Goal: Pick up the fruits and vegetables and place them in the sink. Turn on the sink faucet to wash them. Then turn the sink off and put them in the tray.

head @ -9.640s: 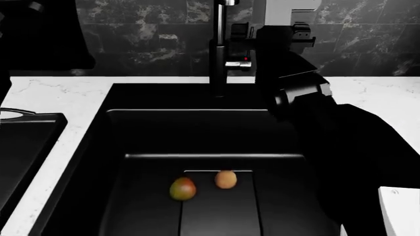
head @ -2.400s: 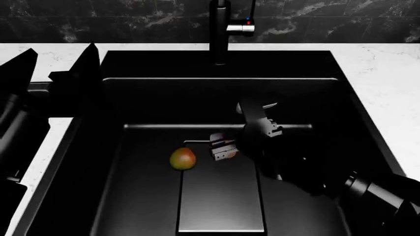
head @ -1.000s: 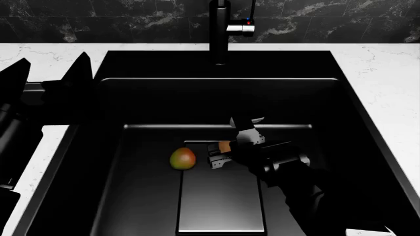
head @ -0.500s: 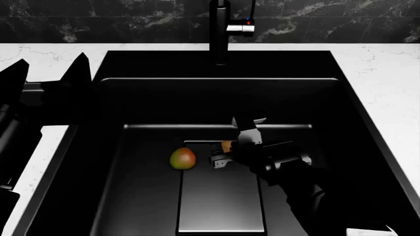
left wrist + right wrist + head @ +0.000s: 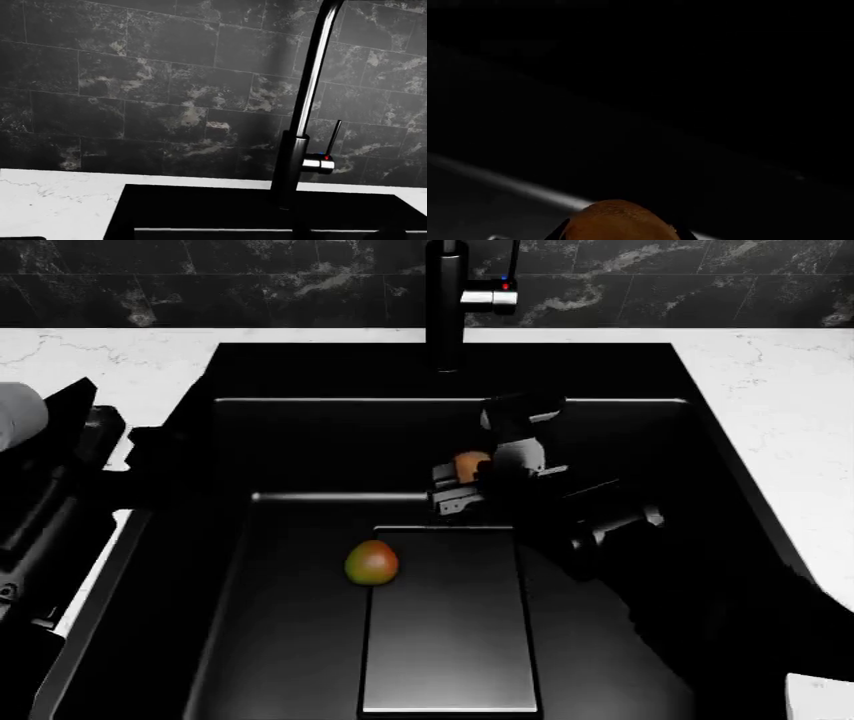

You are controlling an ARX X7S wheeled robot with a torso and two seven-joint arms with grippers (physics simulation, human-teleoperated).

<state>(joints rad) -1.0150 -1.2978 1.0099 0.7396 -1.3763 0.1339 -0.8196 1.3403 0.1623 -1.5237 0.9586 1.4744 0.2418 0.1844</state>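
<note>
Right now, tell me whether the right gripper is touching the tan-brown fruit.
Touching. In the head view the right gripper is closed around the tan-brown fruit, lifted above the sink floor; the right wrist view shows the fruit between its fingers.

Mango (image 5: 372, 563) on sink (image 5: 294, 640) floor — upright.

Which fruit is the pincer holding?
The small tan-brown fruit, gripped in the right pincer above the sink floor. The mango lies alone below.

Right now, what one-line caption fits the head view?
Right gripper holds the tan-brown fruit above the sink floor; the mango lies below.
</note>
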